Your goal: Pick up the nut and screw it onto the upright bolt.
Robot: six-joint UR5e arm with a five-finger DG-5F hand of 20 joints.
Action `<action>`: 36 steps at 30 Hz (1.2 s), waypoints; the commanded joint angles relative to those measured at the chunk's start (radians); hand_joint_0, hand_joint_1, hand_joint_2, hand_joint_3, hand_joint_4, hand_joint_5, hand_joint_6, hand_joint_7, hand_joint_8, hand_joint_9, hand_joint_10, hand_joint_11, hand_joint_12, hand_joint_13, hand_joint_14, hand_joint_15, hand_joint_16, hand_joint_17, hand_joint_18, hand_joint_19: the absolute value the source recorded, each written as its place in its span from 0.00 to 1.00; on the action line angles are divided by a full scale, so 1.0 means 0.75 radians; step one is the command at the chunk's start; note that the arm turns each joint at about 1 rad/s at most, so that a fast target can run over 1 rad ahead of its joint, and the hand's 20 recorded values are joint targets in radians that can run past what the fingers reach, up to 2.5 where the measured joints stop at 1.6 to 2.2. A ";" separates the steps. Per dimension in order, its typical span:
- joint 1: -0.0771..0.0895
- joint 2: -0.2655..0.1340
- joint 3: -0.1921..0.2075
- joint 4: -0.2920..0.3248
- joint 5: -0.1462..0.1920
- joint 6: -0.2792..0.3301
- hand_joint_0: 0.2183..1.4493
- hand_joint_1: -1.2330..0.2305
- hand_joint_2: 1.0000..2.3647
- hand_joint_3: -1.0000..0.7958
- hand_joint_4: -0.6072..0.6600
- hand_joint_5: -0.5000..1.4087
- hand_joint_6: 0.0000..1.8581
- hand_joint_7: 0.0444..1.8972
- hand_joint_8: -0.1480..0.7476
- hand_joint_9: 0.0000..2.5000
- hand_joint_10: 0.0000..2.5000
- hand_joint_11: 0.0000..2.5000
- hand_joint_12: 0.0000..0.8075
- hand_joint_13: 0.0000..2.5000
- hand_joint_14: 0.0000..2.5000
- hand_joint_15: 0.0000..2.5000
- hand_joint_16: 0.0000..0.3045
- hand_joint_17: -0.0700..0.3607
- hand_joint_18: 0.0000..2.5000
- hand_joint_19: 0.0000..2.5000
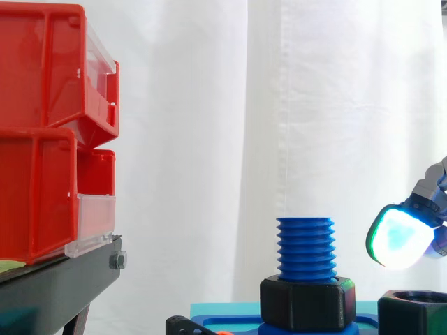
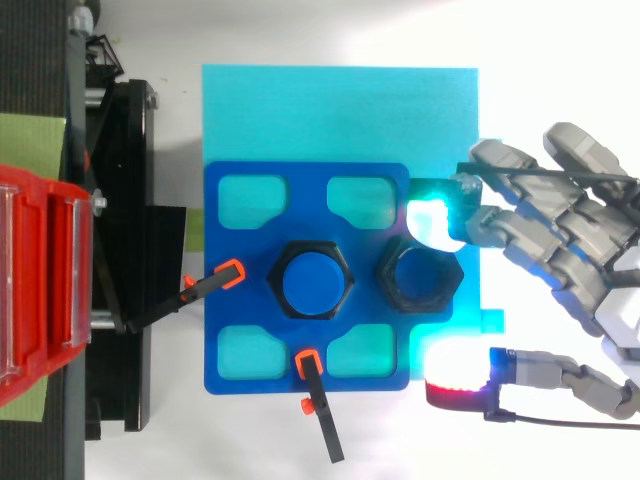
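Note:
A blue threaded bolt (image 1: 305,248) stands upright in the middle of a blue plate (image 2: 230,240), with a black nut (image 1: 305,302) around its base. A second, loose black nut (image 2: 418,280) lies flat on the plate just right of the bolt, and its top edge appears low at the right in the side view (image 1: 413,306). My hand (image 2: 570,240) reaches in from the right and is open, its fingers spread. One cyan-white fingertip (image 2: 432,220) hovers by the loose nut's far rim. The red-glowing thumb (image 2: 455,375) sits off the plate's near right corner, apart from the nut.
The blue plate rests on a cyan sheet (image 2: 340,110). Two black clamps with orange tips (image 2: 215,285) (image 2: 318,395) hold the plate at its left and front. Red bins (image 1: 49,132) stand stacked on a black stand (image 1: 56,283) at the left.

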 commanded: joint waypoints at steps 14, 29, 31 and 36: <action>-0.013 -0.035 0.005 0.073 0.014 0.035 0.15 0.44 0.00 0.28 0.65 0.14 0.27 0.39 0.47 0.16 0.00 0.00 0.35 0.21 0.00 0.00 0.11 0.33 0.13 0.00; -0.001 -0.035 0.005 0.080 0.071 0.057 0.15 0.47 0.00 0.28 0.65 0.14 0.27 0.39 0.47 0.16 0.00 0.00 0.36 0.21 0.00 0.00 0.11 0.34 0.13 0.00; 0.001 -0.037 0.003 0.080 0.073 0.055 0.15 0.47 0.00 0.28 0.65 0.14 0.27 0.39 0.47 0.16 0.00 0.00 0.36 0.21 0.00 0.00 0.11 0.34 0.14 0.00; 0.001 -0.049 0.005 0.080 0.073 0.057 0.14 0.47 0.00 0.28 0.65 0.14 0.27 0.39 0.48 0.17 0.00 0.00 0.37 0.22 0.00 0.00 0.12 0.35 0.14 0.00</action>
